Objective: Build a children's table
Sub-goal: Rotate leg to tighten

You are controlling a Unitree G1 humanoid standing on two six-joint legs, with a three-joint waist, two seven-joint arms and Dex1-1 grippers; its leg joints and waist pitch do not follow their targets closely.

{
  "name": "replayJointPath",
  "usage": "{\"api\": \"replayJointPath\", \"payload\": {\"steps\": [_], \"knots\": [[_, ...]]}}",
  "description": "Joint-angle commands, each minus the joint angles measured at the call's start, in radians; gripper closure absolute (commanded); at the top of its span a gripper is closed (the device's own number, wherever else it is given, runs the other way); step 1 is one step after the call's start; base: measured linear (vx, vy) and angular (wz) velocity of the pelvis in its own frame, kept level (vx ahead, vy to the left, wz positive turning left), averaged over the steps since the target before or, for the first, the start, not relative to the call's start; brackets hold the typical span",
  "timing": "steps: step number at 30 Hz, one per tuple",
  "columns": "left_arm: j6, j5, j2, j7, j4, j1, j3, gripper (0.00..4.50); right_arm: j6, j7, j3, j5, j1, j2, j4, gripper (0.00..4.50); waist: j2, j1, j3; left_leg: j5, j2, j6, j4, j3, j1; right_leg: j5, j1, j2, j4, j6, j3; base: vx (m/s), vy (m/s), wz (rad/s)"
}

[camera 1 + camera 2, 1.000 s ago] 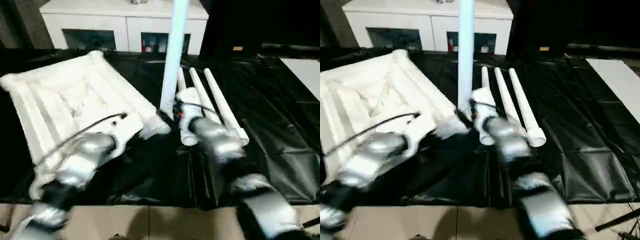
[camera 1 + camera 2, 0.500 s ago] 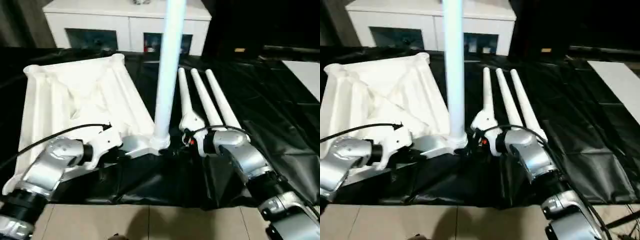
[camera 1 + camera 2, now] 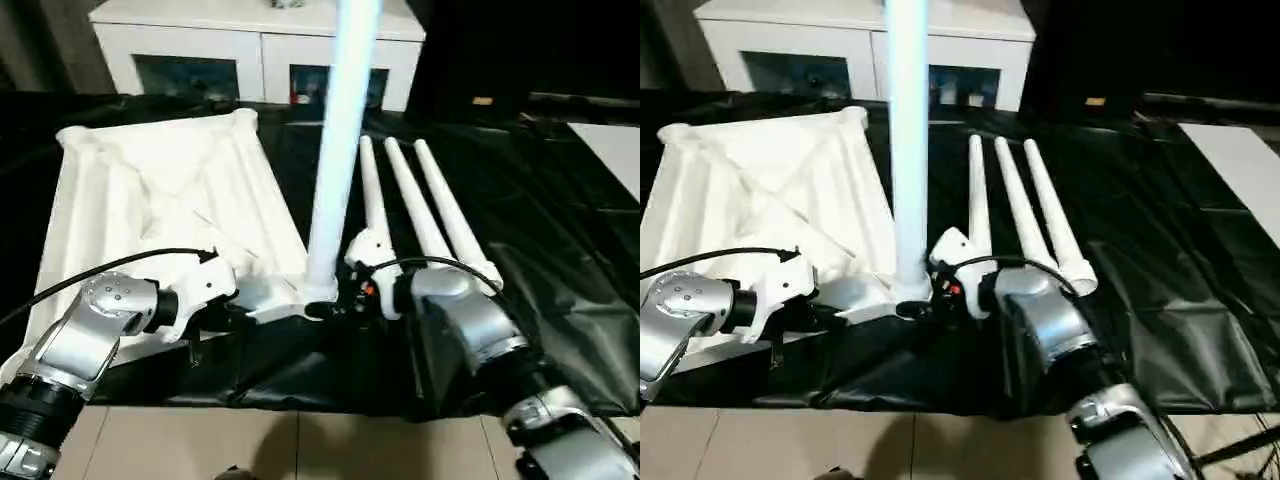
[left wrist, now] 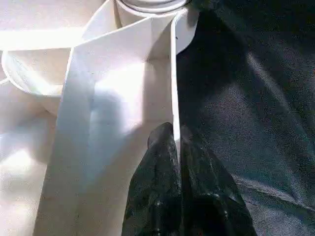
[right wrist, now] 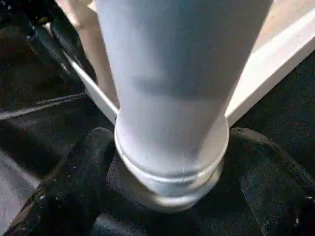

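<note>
The white tabletop (image 3: pixel 160 210) lies upside down on a black sheet (image 3: pixel 560 250), with its ribs facing up. One leg (image 3: pixel 340 150) stands straight up in the corner socket nearest the robot. The right gripper (image 5: pixel 170 162) hugs the bottom of this leg, one black finger on each side. The left gripper (image 4: pixel 176 147) pinches the thin edge of the tabletop beside that socket. Three more legs (image 3: pixel 420 205) lie side by side on the sheet, just right of the standing leg. A white cabinet (image 3: pixel 250 50) stands behind.

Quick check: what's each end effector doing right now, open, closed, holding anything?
Left end effector: closed, pinching the tabletop rim.
Right end effector: fingers around the upright leg at its base.
</note>
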Motion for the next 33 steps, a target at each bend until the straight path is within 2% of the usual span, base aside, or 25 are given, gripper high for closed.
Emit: {"api": "replayJointPath", "payload": {"steps": [1,12,14,16,17,18,19,20,21,22,23,24,25,26,28,29,30,33], "knots": [[-0.006,-0.011,-0.003,-0.018,-0.035,-0.007,-0.009,4.50,-0.006,-0.001,-0.018,-0.002,-0.018,0.001,0.017,0.59,0.018,0.001,-0.062,-0.186,0.015,-0.011,-0.073,0.001,0.016,-0.002,0.048,-0.048,-0.056,-0.244,0.034,0.000,0.000,0.00],[-0.006,-0.013,0.002,-0.027,-0.028,-0.006,-0.006,4.50,-0.011,-0.003,-0.041,0.019,-0.032,0.023,0.058,1.31,0.021,0.000,-0.063,-0.181,0.014,-0.011,-0.072,0.001,0.016,0.019,0.049,-0.047,-0.054,-0.250,0.033,0.000,0.000,0.00],[-0.006,-0.013,0.001,-0.026,-0.027,-0.006,-0.007,4.50,-0.015,-0.005,-0.041,0.017,-0.029,0.025,0.062,1.48,0.019,-0.001,-0.063,-0.183,0.014,-0.012,-0.073,0.001,0.015,0.016,0.050,-0.047,-0.054,-0.250,0.033,0.000,0.000,0.00],[-0.001,-0.011,-0.017,-0.005,-0.025,-0.006,-0.007,4.50,-0.020,-0.064,-0.060,0.011,-0.023,0.050,0.082,1.65,0.024,-0.002,-0.063,-0.185,0.014,-0.014,-0.072,0.001,0.016,0.015,0.048,-0.047,-0.053,-0.252,0.033,0.000,0.000,0.00],[0.013,0.003,-0.043,0.043,-0.016,-0.009,-0.006,4.50,-0.011,-0.143,-0.088,0.014,-0.022,0.082,0.099,1.71,0.024,-0.003,-0.062,-0.194,0.014,-0.019,-0.073,0.001,0.017,0.007,0.048,-0.048,-0.055,-0.253,0.034,0.000,0.000,0.00],[0.013,0.003,-0.043,0.043,-0.016,-0.009,-0.006,4.50,-0.011,-0.143,-0.088,0.014,-0.022,0.082,0.099,1.74,0.024,-0.003,-0.062,-0.194,0.014,-0.019,-0.073,0.001,0.017,0.007,0.048,-0.048,-0.055,-0.253,0.034,0.000,0.000,0.00],[0.029,0.026,-0.087,0.119,-0.002,-0.015,-0.006,4.50,0.001,-0.275,-0.131,0.018,-0.019,0.134,0.124,1.74,0.023,-0.006,-0.060,-0.209,0.015,-0.033,-0.076,0.000,0.017,-0.020,0.048,-0.049,-0.056,-0.250,0.035,0.000,0.000,0.00],[0.030,0.027,-0.089,0.122,-0.001,-0.015,-0.006,4.50,0.002,-0.281,-0.133,0.018,-0.019,0.136,0.125,1.74,0.025,-0.008,-0.060,-0.212,0.015,-0.038,-0.077,-0.001,0.017,-0.028,0.048,-0.049,-0.057,-0.247,0.035,0.000,0.000,0.00],[0.052,0.035,-0.122,0.172,0.004,-0.020,-0.003,4.50,0.006,-0.363,-0.157,0.019,-0.014,0.168,0.136,1.76,0.024,-0.011,-0.060,-0.215,0.014,-0.048,-0.078,0.000,0.017,-0.041,0.047,-0.049,-0.059,-0.242,0.037,0.000,0.000,0.00],[0.090,0.048,-0.179,0.251,0.010,-0.030,0.000,4.50,0.006,-0.497,-0.190,0.015,-0.013,0.217,0.166,1.78,0.028,-0.010,-0.060,-0.218,0.014,-0.053,-0.078,-0.001,0.019,-0.047,0.046,-0.050,-0.059,-0.239,0.036,0.000,0.000,0.00],[0.090,0.048,-0.179,0.251,0.010,-0.030,0.000,4.50,0.006,-0.497,-0.190,0.015,-0.013,0.217,0.166,1.78,0.027,-0.012,-0.059,-0.221,0.014,-0.062,-0.078,0.000,0.021,-0.059,0.043,-0.049,-0.062,-0.235,0.037,0.000,0.000,0.00],[0.116,0.060,-0.218,0.305,0.016,-0.041,0.001,4.50,0.003,-0.577,-0.202,0.006,-0.018,0.245,0.194,1.80,0.024,-0.011,-0.060,-0.229,0.013,-0.060,-0.078,-0.001,0.021,-0.073,0.046,-0.049,-0.063,-0.228,0.037,0.000,0.000,0.00],[0.128,0.065,-0.234,0.327,0.021,-0.046,0.000,4.50,0.001,-0.604,-0.203,0.001,-0.021,0.255,0.206,1.80,0.027,-0.012,-0.058,-0.236,0.013,-0.059,-0.079,0.000,0.019,-0.084,0.042,-0.048,-0.066,-0.221,0.039,0.000,0.000,0.00],[0.174,0.088,-0.306,0.442,0.057,-0.076,0.012,4.50,-0.003,-0.701,-0.223,-0.003,-0.050,0.296,0.280,1.80,0.026,-0.011,-0.057,-0.246,0.011,-0.060,-0.080,-0.001,0.019,-0.099,0.043,-0.048,-0.068,-0.216,0.038,0.000,0.000,0.00],[0.216,0.100,-0.367,0.517,0.091,-0.105,0.015,4.50,-0.003,-0.786,-0.255,0.016,-0.090,0.330,0.366,1.80,0.028,-0.015,-0.051,-0.303,0.010,-0.071,-0.082,0.000,0.029,-0.189,0.033,-0.047,-0.077,-0.207,0.039,0.000,0.000,0.00],[0.224,0.104,-0.381,0.536,0.099,-0.113,0.015,4.50,-0.007,-0.807,-0.263,0.021,-0.102,0.336,0.389,1.80,0.028,-0.011,-0.052,-0.342,0.010,-0.072,-0.082,-0.002,0.035,-0.253,0.032,-0.050,-0.083,-0.191,0.039,0.000,0.000,0.00],[0.229,0.109,-0.408,0.573,0.117,-0.129,0.020,4.50,-0.013,-0.831,-0.272,0.029,-0.119,0.344,0.423,1.81,0.024,-0.009,-0.053,-0.335,0.011,-0.067,-0.084,-0.004,0.027,-0.251,0.036,-0.052,-0.084,-0.174,0.040,0.000,0.000,0.00],[0.235,0.124,-0.478,0.659,0.160,-0.168,0.041,4.50,-0.044,-0.895,-0.309,0.028,-0.157,0.366,0.491,1.81,0.025,-0.004,-0.054,-0.325,0.009,-0.052,-0.081,-0.001,0.031,-0.249,0.030,-0.050,-0.089,-0.157,0.040,0.000,0.000,0.00]]}}
